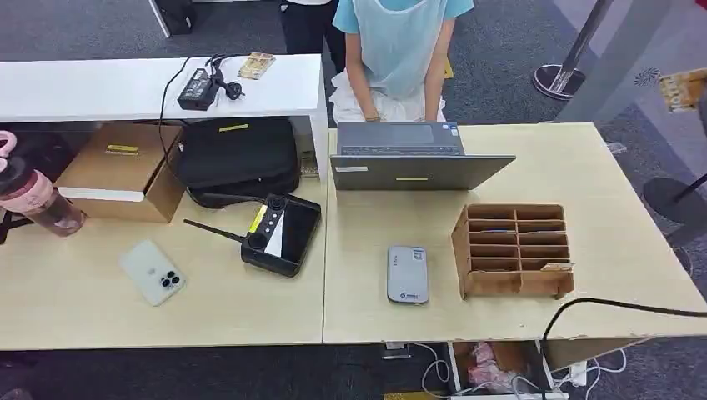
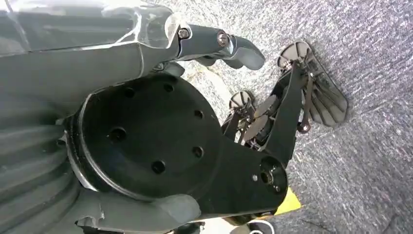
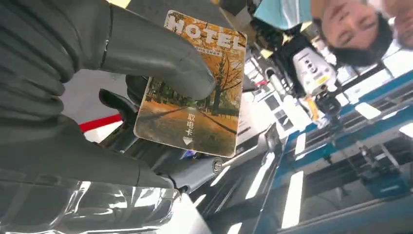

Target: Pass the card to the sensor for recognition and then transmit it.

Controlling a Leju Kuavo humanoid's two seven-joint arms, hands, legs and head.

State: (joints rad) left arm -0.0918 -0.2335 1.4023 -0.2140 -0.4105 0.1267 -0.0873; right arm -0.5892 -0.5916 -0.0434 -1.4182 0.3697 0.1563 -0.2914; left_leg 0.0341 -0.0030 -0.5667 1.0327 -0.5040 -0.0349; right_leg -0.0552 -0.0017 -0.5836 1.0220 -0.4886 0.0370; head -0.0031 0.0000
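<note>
I see the card (image 3: 192,87), a flat glossy rectangle printed HOTEL over an autumn tree scene, pinched in my right hand (image 3: 97,83) between the thick grey thumb and dark fingers (image 3: 117,102), raised at the far right of the head view (image 1: 682,88). Left hand (image 2: 146,141) hangs over grey carpet, fingers open on nothing. On the pale wood tabletop (image 1: 609,250): smooth grey rounded sensor (image 1: 408,274) beside a brown cardboard divider box (image 1: 517,248), one card in its near right slot.

Even, bright overhead light on the pale wooden desk (image 1: 584,167), shadows soft. Right wrist view: ceiling light strips blow out white, background blurred. Left wrist view: sheen on the clear plastic wrap (image 2: 97,24).
</note>
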